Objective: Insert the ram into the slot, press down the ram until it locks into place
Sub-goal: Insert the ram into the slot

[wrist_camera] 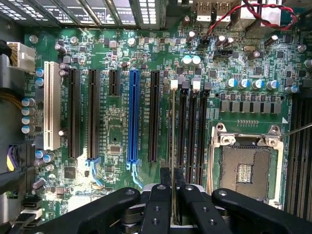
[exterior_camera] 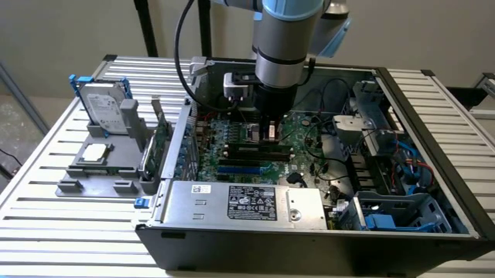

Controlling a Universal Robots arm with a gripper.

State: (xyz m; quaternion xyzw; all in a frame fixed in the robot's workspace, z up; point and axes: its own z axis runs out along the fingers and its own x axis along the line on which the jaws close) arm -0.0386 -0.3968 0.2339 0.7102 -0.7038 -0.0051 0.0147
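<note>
In the wrist view the ram (wrist_camera: 173, 146) shows edge-on as a thin pale line between my gripper's (wrist_camera: 172, 187) two black fingers (wrist_camera: 165, 183); the gripper is shut on it. The ram runs along the slot (wrist_camera: 174, 85) that ends in a white latch, the one closest to the black expansion sockets. Alike black slots (wrist_camera: 191, 131) lie parallel beside it. Whether the ram is seated in the slot I cannot tell. In the exterior view the gripper (exterior_camera: 270, 134) reaches down into the open computer case, just above the black slots (exterior_camera: 255, 150).
A silver-framed processor socket (wrist_camera: 246, 165) sits next to the memory slots, with a bright blue socket (wrist_camera: 134, 117) and a white socket (wrist_camera: 48, 105) on the other side. The power supply (exterior_camera: 240, 202) and case walls (exterior_camera: 433, 139) close in. A hard drive (exterior_camera: 104, 107) stands outside.
</note>
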